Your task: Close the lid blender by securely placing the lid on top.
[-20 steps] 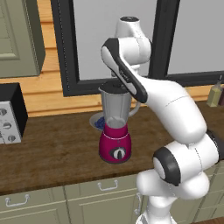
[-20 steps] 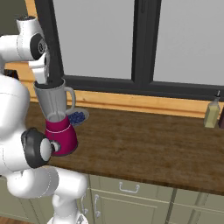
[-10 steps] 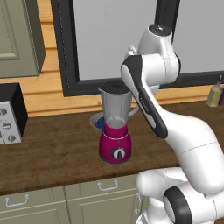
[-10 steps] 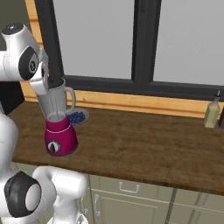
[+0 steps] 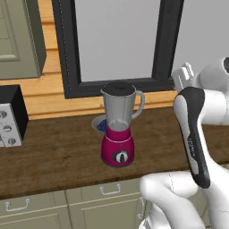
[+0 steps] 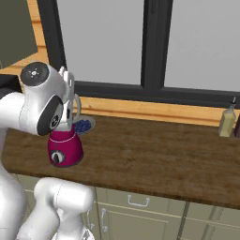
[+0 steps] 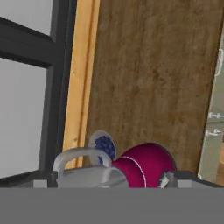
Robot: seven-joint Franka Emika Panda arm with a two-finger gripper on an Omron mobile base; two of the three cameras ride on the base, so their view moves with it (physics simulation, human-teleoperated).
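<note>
Dark, grainy wood makes up the long kitchen counter (image 5: 53, 156), backed by a strip of pale orange planks and a large window in a black frame (image 5: 67, 53), with grey-green cabinet fronts (image 5: 89, 201) and small metal handles below. Near the middle of that counter stands the tall blender with the rounded magenta base and clear grey tapered jar (image 5: 118, 129); its black round dial faces the room and a looped handle juts from the jar's side. On the jar's rim sits the small black disc-shaped lid (image 5: 119, 88), flat and level as far as I can tell. Just behind the blender lies a pale round plate with dark blue berries (image 5: 101, 125). From the left base camera I also see a black-and-grey boxy appliance (image 5: 11, 116) at the far left of the counter; the right base camera instead shows a small olive glass bottle (image 6: 227, 121) at the far right, while my own white arm covers most of the jar there. My hand camera looks along the counter past the magenta base, the jar handle and the berry plate. My gripper (image 7: 105, 181) shows as a broad grey band along that picture's bottom edge, and I cannot tell how wide it stands.
</note>
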